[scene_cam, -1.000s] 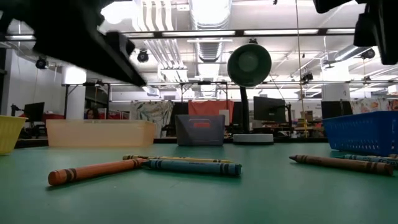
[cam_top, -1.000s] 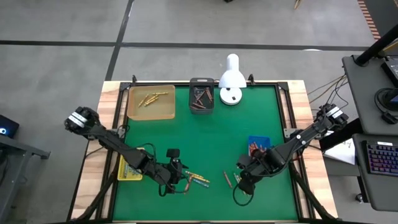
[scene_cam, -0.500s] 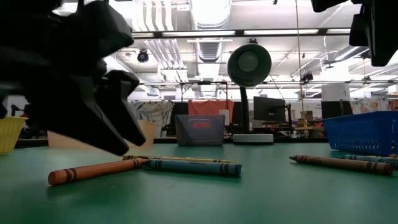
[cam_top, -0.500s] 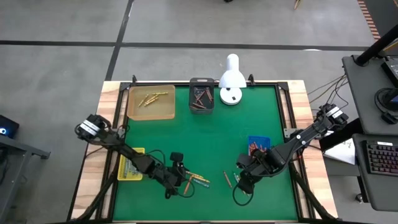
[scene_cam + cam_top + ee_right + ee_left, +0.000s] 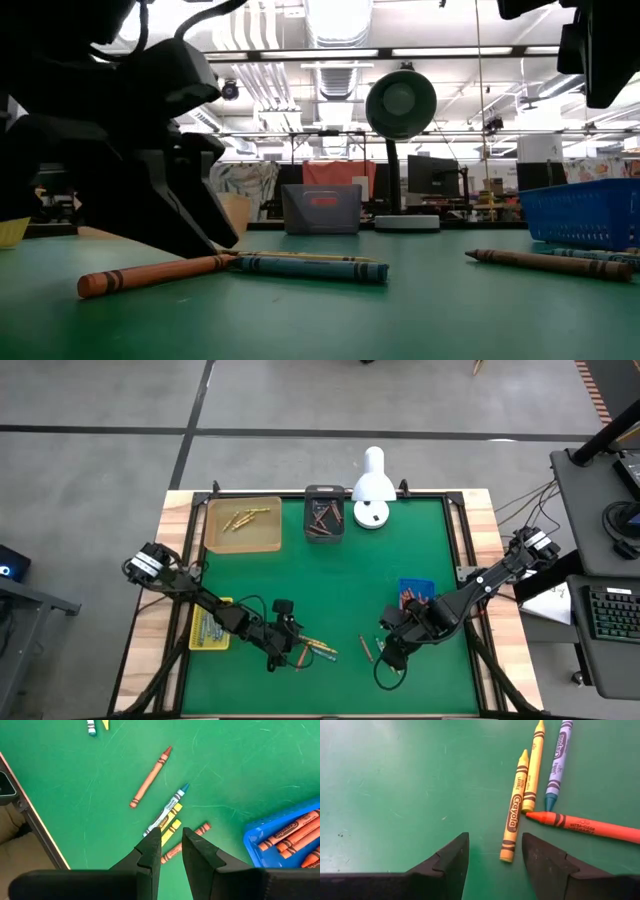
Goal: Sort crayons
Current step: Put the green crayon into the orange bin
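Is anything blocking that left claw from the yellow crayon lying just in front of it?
Nothing visible. The left gripper is open just above the green mat, and the nearer yellow crayon ends right between its fingertips. Another yellow, a blue and an orange crayon lie close beside it.

Paper-wrapped wax crayons [image 5: 514, 815] lie on a matt green felt-like table cover [image 5: 395, 785] — framed in pale bare wood [image 5: 180, 510] — beside a glossy blue plastic tray [image 5: 280, 840].

The green counter [image 5: 330, 580] is carrying loose crayons [image 5: 318, 650], a tan tray [image 5: 243, 525], a grey bin [image 5: 324, 513], a blue basket [image 5: 416, 595] and a white lamp [image 5: 371, 488].
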Available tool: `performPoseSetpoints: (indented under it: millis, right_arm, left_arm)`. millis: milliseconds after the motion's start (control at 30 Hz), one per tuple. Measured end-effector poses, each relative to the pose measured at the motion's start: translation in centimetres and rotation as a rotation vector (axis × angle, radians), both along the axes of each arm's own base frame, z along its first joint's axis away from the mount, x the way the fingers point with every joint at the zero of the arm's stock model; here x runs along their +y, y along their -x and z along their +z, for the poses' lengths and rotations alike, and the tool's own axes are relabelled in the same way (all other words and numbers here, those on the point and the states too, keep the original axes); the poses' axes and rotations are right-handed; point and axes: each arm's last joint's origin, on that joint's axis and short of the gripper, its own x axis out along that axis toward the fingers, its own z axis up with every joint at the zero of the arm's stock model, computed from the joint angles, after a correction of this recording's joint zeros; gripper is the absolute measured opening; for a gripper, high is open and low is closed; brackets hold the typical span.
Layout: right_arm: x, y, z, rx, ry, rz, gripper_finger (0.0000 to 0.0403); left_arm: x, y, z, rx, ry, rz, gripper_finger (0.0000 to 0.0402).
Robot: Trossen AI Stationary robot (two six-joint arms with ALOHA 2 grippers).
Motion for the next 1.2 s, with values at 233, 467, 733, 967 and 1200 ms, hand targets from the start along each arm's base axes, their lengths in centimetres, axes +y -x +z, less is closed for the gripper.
performPoseSetpoints:
  millis: [233,467,733,967,1200]
  right_arm:
    - [0.0,0.0,0.0,-0.004,0.005,-0.002,0.0066]
    - [-0.1,-0.1,0.0,-0.018,0.028,-0.001,0.0066]
    - [0.0,-0.1,0.0,-0.022,0.027,-0.001,0.0066]
    - [0.0,-0.2,0.1,-0.041,0.030,0.008,0.0066]
    - [0.0,-0.2,0.1,-0.048,0.041,0.016,0.0066]
  left_arm:
    - [0.3,0.3,-0.4,-0.032,0.021,0.001,0.0165]
    - [0.4,0.0,-0.7,-0.047,0.028,0.009,0.0148]
    - [0.2,-0.2,-1.3,-0.055,0.031,0.016,0.0108]
    - [0.2,-0.2,-1.4,-0.055,0.031,0.021,0.0064]
    - [0.3,-0.2,-1.4,-0.056,0.027,0.035,0.0028]
